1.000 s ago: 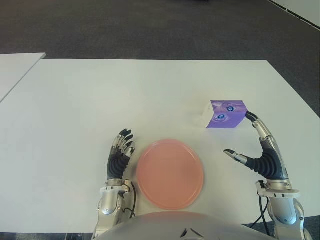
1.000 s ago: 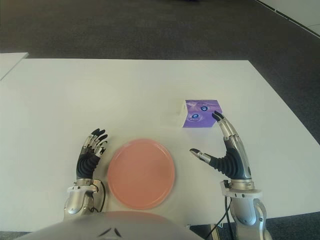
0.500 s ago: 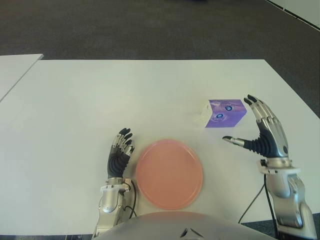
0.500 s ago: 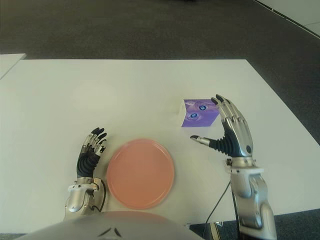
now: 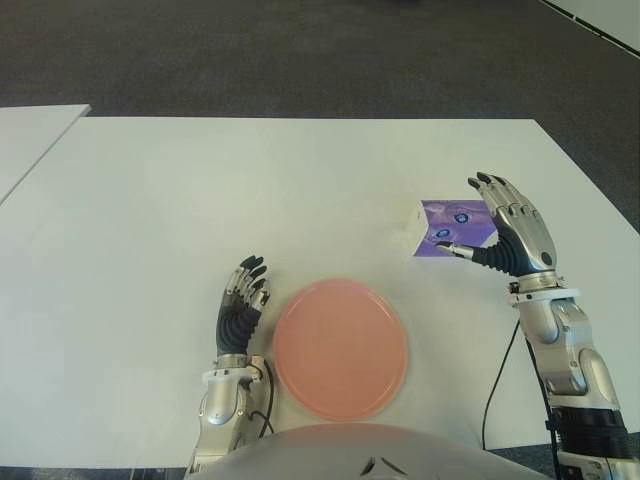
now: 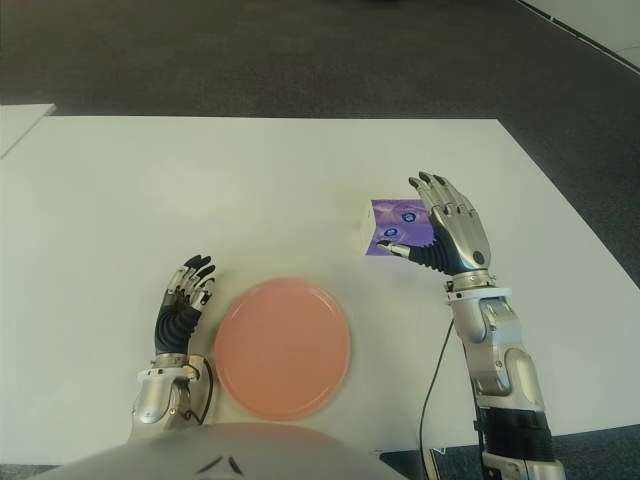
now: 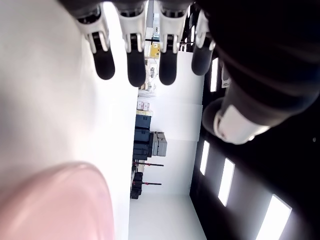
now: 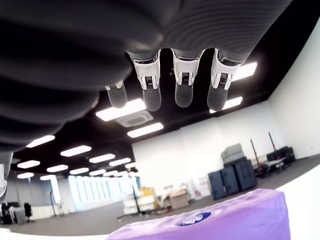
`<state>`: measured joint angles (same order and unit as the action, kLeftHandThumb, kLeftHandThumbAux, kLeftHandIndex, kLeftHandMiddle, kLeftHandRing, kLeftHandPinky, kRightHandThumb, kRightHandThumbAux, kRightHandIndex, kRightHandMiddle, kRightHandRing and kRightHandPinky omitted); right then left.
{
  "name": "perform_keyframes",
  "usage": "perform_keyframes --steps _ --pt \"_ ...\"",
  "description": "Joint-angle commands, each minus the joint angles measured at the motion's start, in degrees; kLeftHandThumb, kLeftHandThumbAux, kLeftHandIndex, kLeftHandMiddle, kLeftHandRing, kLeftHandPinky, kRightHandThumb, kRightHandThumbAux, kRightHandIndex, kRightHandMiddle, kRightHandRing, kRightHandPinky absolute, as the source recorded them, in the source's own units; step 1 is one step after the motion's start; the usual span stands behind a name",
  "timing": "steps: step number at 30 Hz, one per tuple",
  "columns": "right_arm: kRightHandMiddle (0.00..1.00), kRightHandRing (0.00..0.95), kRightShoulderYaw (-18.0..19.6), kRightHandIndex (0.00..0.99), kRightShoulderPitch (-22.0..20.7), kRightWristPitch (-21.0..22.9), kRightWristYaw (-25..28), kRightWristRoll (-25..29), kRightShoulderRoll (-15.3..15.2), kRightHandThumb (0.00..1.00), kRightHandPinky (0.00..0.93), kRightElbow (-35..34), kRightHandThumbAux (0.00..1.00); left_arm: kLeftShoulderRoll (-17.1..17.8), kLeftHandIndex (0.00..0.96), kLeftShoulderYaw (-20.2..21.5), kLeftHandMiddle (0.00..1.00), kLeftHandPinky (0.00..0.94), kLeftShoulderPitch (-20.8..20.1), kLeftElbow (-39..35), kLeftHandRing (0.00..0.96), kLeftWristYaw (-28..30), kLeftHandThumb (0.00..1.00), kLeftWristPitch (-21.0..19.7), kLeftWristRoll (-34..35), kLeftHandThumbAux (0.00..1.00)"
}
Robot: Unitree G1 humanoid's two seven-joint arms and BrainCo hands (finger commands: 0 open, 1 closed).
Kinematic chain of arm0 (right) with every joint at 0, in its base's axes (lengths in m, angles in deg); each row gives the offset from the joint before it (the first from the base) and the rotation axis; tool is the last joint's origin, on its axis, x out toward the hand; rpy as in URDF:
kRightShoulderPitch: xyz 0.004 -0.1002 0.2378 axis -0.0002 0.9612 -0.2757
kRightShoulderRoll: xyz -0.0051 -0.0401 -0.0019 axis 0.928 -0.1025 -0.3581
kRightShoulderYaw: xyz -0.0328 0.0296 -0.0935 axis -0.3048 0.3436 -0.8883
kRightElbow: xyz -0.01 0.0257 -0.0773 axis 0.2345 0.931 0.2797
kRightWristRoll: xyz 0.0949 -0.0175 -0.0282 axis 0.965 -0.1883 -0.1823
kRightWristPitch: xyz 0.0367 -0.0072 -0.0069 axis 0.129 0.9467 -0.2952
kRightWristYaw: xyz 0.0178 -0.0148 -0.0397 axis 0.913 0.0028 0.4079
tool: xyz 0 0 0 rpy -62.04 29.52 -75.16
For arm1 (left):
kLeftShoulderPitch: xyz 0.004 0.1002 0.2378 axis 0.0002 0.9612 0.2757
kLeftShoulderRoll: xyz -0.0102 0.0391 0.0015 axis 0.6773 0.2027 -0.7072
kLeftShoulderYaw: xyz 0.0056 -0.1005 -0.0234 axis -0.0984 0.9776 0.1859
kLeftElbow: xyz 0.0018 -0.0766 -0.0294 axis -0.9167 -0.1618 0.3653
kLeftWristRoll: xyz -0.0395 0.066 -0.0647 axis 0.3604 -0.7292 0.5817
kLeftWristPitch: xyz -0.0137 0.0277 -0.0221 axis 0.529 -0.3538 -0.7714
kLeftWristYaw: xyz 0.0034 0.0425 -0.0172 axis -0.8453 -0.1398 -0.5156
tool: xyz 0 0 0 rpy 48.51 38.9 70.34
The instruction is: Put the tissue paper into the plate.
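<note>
The right hand [image 5: 505,228] has moved away from the robot since a second ago. Back then it showed nearer the front edge of the white desk [image 5: 200,190], with its fingertips just short of the pack. Now it is at the tissue paper pack [image 5: 447,226], over the pack's right end. The fingers [image 6: 441,205] are spread out straight and the thumb points left, in front of the pack's near side. The right wrist view shows the fingers held out above the purple top of the pack [image 8: 235,218], with a gap in between. The hand is loose and holds nothing.

The pack is purple with a white left end. It lies flat on the desk, toward the right edge and about halfway back. It has not moved.

The pink plate [image 5: 340,347] sits near the front edge of the desk, close to the middle. It is well apart from the pack, and nothing is in it.

The left hand [image 5: 240,310] shows just beside the plate, on its left. It has stayed where it was. Its fingers [image 7: 136,61] are stretched out and hold nothing.
</note>
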<state>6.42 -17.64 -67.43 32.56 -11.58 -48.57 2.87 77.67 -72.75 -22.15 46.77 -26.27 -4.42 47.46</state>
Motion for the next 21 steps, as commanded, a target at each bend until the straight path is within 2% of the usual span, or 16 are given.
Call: perform_keyframes --steps 1,21 --pt "0.042 0.032 -2.35 0.062 -2.11 1.76 2.48 -0.44 -1.69 0.419 0.065 1.97 0.444 -3.14 0.175 -1.29 0.191 0.194 2.55 2.57 0.193 -1.01 0.255 -3.08 -0.61 0.668" --pt "0.051 0.040 -8.40 0.049 -9.68 4.65 2.61 -0.15 -4.23 0.368 0.080 10.15 0.453 -2.85 0.200 -1.08 0.196 0.188 2.52 2.38 0.196 -0.62 0.256 -3.84 0.50 0.643"
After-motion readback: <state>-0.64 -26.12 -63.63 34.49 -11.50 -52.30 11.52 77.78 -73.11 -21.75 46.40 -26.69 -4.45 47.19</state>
